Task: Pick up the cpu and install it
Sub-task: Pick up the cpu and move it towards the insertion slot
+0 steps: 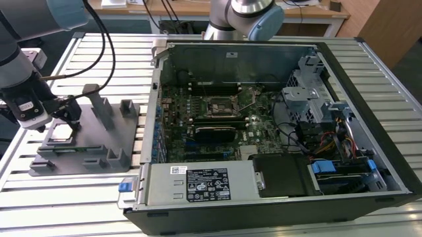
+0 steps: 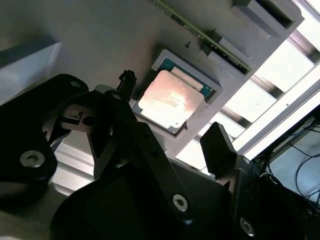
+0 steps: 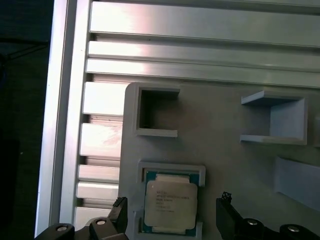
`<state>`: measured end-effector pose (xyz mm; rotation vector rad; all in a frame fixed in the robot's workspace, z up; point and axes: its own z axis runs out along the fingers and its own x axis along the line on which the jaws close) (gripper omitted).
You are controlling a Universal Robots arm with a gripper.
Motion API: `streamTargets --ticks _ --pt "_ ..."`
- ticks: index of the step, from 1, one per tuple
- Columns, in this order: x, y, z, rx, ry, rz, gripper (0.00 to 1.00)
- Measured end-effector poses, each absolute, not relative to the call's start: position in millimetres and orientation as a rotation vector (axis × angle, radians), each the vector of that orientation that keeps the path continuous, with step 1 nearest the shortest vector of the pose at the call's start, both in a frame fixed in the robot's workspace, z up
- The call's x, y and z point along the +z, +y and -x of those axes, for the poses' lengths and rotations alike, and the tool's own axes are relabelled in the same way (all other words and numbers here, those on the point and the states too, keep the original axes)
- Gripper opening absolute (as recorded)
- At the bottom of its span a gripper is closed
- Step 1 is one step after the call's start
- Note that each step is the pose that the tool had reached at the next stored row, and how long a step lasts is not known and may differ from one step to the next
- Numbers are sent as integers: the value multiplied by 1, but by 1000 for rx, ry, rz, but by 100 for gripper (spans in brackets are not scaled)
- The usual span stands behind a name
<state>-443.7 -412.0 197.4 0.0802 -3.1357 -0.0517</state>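
The claw (image 3: 172, 200) is seen spread, straddling the cpu (image 3: 170, 209), which is seated flat in a recess of the grey fixture tray (image 3: 225, 160) directly beneath it. It is judged light, rigid and fragile, so its thin opposite edges are best pinched gently.

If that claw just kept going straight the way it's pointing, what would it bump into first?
Probably the cpu, lying in its pocket on the grey fixture tray. The open fingers of the gripper straddle it, so they might touch the tray first; depth is unclear.
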Motion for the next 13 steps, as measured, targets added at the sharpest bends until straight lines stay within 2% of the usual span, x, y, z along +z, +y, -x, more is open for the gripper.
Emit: streamTargets --ticks 12,13 --pt "189 -412 444 -52 -3136 -80 78" --pt "189 -412 444 -51 -3135 -80 71"
